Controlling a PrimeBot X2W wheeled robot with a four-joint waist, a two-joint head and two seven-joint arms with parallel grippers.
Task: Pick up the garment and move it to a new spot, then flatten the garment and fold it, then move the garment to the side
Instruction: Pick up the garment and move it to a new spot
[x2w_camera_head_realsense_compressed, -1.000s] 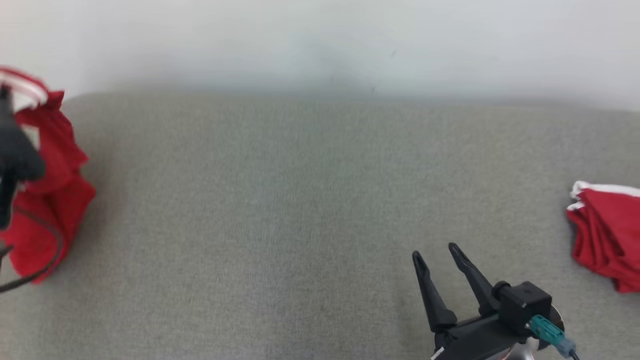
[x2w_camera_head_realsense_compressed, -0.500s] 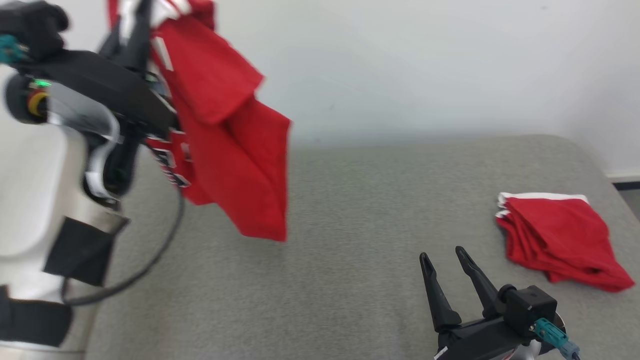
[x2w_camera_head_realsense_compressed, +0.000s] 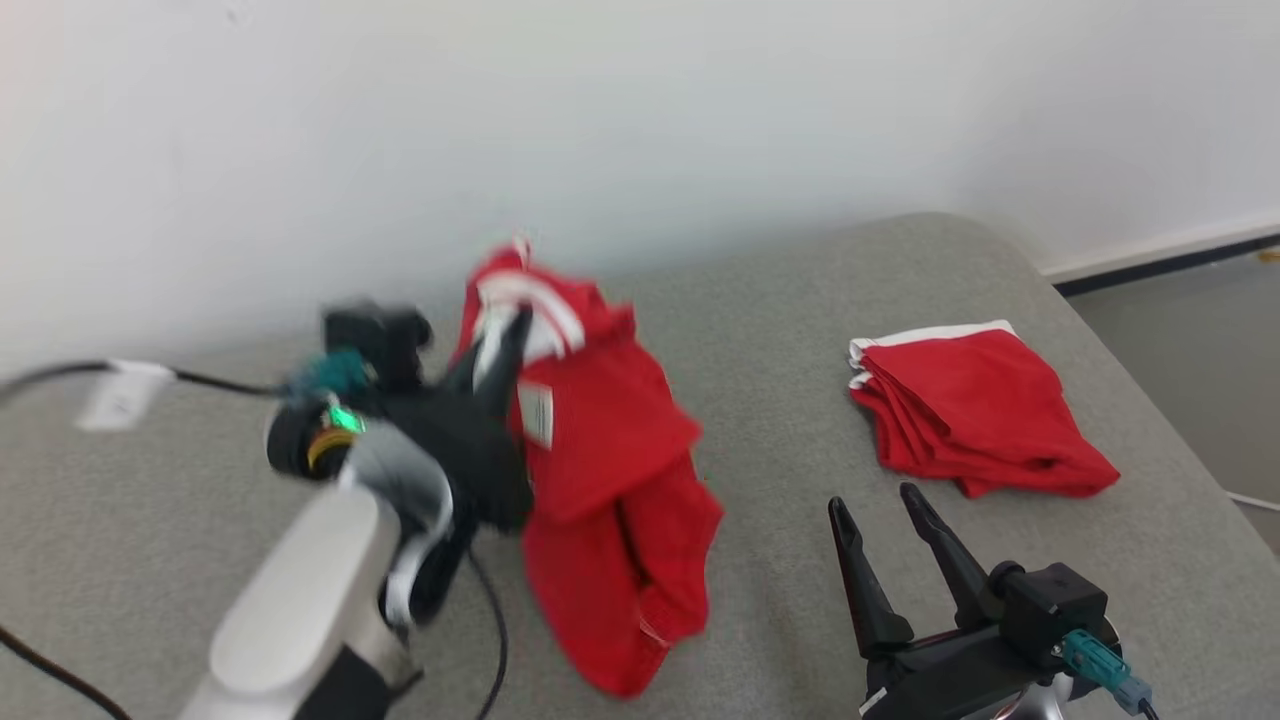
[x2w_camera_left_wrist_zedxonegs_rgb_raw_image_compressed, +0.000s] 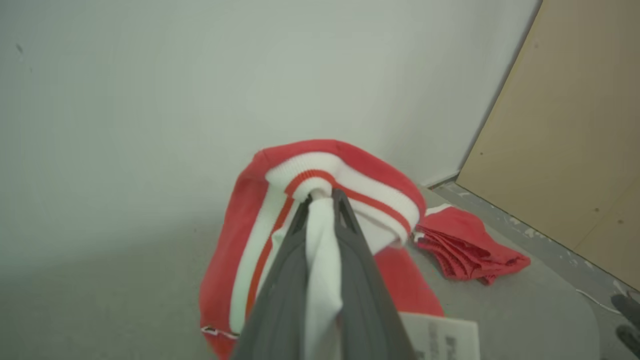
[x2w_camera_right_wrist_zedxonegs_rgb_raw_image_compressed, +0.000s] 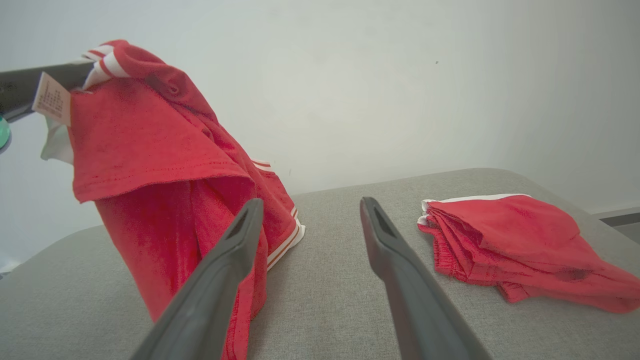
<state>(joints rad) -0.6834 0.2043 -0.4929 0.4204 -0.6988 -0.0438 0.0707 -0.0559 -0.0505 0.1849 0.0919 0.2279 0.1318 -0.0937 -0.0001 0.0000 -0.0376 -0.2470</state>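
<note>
While raised left fingers (x2w_camera_left_wrist_zedxonegs_rgb_raw_image_compressed: 280, 300) clamp the garment (x2w_camera_head_realsense_compressed: 610, 470), right fingers (x2w_camera_head_realsense_compressed: 862, 590) point forward, spread

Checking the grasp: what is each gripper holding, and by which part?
Left gripper pinches the red garment by its white ribbed band; right gripper holds nothing.
</note>
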